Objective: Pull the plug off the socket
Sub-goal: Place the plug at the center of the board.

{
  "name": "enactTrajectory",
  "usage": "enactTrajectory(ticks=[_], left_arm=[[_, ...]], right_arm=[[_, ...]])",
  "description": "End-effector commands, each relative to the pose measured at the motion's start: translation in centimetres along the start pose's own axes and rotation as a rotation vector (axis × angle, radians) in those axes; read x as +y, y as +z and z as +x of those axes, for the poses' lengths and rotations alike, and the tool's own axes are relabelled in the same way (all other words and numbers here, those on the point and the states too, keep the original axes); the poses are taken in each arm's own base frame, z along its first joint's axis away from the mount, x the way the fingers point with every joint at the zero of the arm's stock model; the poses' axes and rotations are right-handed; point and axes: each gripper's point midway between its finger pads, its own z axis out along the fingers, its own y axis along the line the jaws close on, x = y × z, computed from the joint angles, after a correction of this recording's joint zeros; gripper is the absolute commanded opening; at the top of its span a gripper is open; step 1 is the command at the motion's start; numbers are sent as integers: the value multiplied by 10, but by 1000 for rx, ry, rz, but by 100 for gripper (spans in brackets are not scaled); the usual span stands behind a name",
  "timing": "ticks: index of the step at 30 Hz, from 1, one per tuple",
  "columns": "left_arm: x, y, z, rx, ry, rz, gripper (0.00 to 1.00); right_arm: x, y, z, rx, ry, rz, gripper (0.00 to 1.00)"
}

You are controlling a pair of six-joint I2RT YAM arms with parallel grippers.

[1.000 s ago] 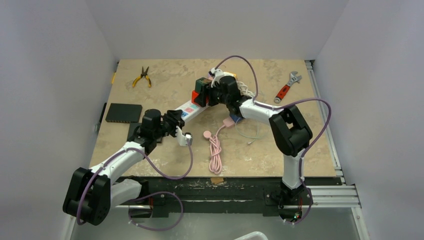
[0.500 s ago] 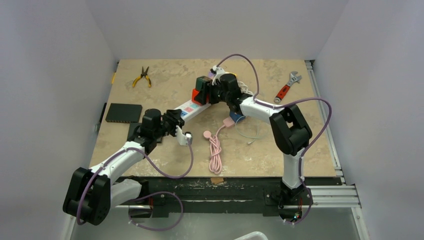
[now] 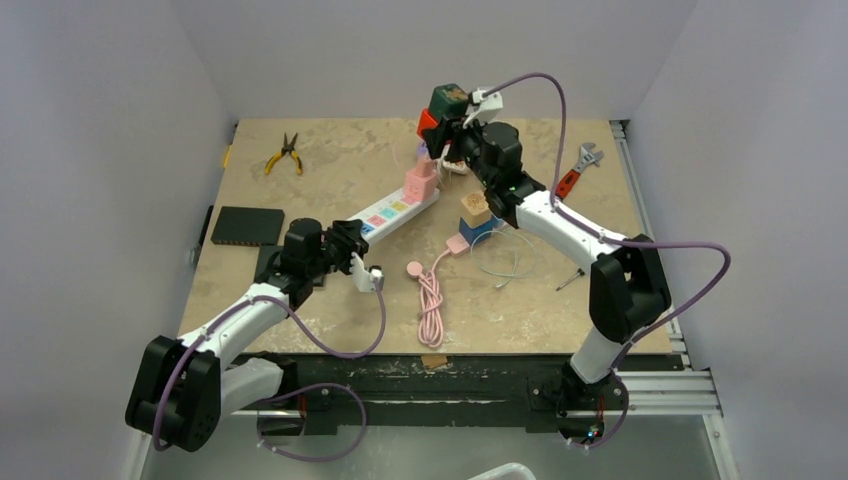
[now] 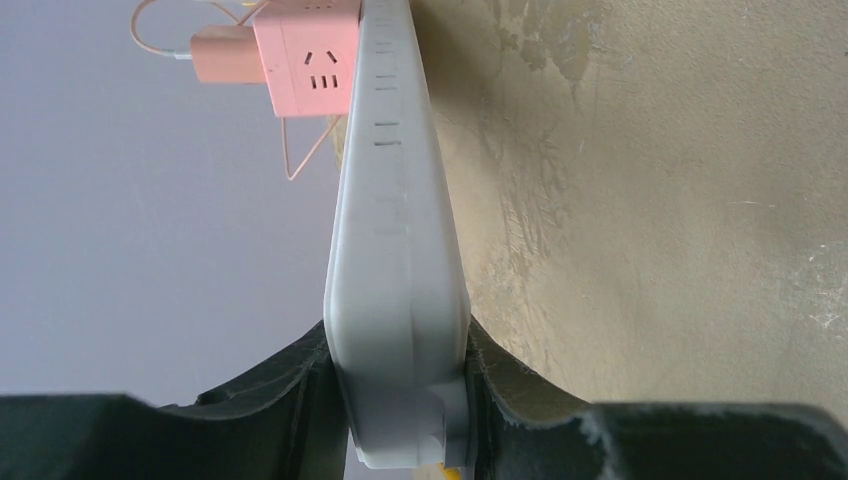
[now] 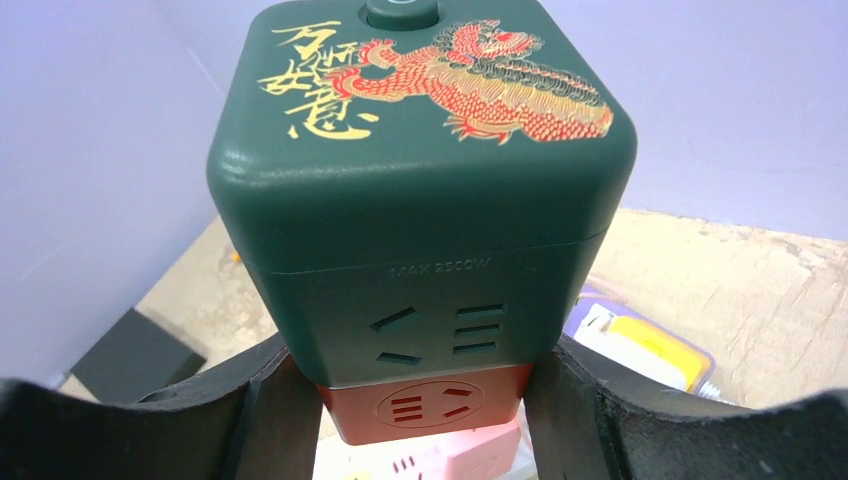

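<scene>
The socket is a long white power strip (image 3: 393,212); its near end (image 4: 396,260) sits up off the table, between the jaws of my left gripper (image 3: 352,247), which is shut on it (image 4: 400,400). The plug is a dark green cube with a red base and a dragon print (image 5: 420,180). My right gripper (image 5: 415,400) is shut on its sides and holds it in the air (image 3: 446,102) above the far end of the strip, apart from it. A pink cube adapter (image 3: 421,182) stays plugged into the strip (image 4: 308,58).
Pliers (image 3: 284,154) lie at the back left, a red-handled wrench (image 3: 575,174) at the back right. A black box (image 3: 247,226) sits left of the strip. A coiled pink cable (image 3: 430,300), a wooden block on a blue piece (image 3: 476,213) and a small screwdriver (image 3: 571,279) lie in the middle.
My right arm has risen and swung back with the green plug, lifting it off the strip; the pink adapter now shows. The left gripper has stayed on the strip's end.
</scene>
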Motion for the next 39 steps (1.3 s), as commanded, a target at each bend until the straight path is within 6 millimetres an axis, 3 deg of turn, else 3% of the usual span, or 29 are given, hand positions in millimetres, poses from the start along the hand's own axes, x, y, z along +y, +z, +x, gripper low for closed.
enactTrajectory(ticks=[1,6,12,22,26,32,39], left_arm=[[-53,-5,21,118,-130,173,0],[-23,-6,41,208,-168,67,0],[-23,-12,68,338,-247,73,0],[-22,-15,78,365,-200,52,0],[-20,-17,80,375,-168,40,0],[-8,-16,80,369,-147,13,0],[0,-14,79,359,-128,-2,0]], right_arm=[[27,-18,4,-1,-83,-39,0],[47,-53,62,125,-110,-66,0],[43,-85,105,225,-54,-69,0],[67,-67,180,418,-18,-117,0],[85,-61,196,458,11,-169,0],[112,-72,225,552,95,-274,0],[122,-101,252,668,211,-337,0]])
